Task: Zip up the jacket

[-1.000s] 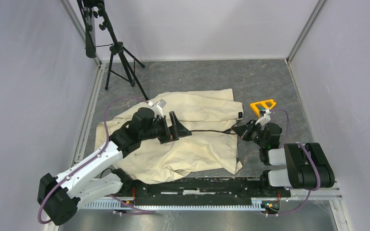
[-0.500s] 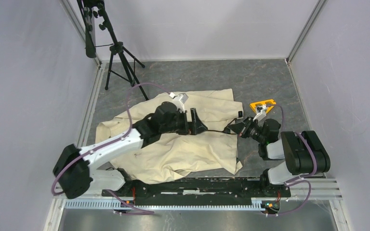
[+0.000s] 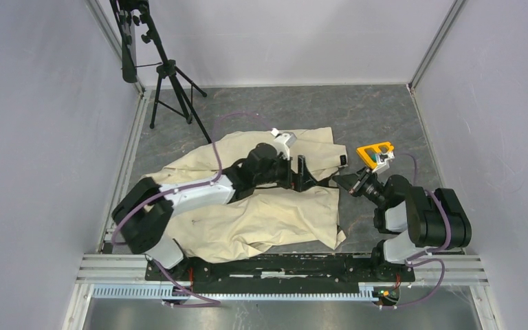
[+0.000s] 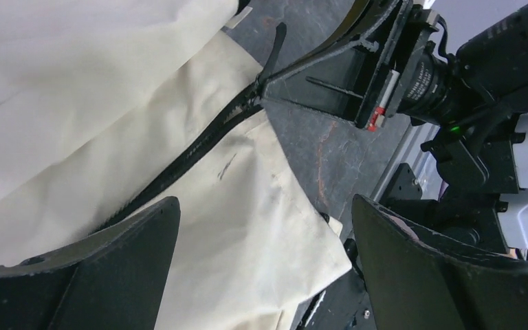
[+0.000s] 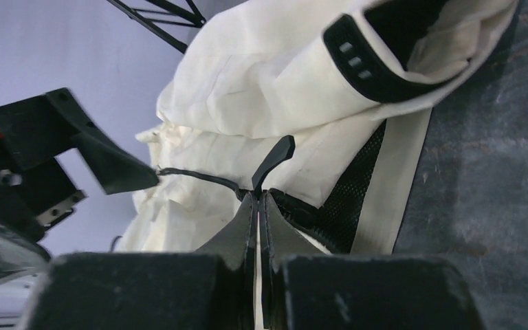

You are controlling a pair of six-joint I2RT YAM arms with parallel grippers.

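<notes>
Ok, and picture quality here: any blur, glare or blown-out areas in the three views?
Top external: even light, soft shadows, sharp except for the moving left arm's blurred elbow. Left wrist: the zipper is crisp, the left gripper looms dark and slightly soft. Right wrist: the jacket is bright, nearly washed out; the right gripper blurs near the lens.

Pale lilac-grey walls, mottled dark grey floor, black tripod in far-left corner.
</notes>
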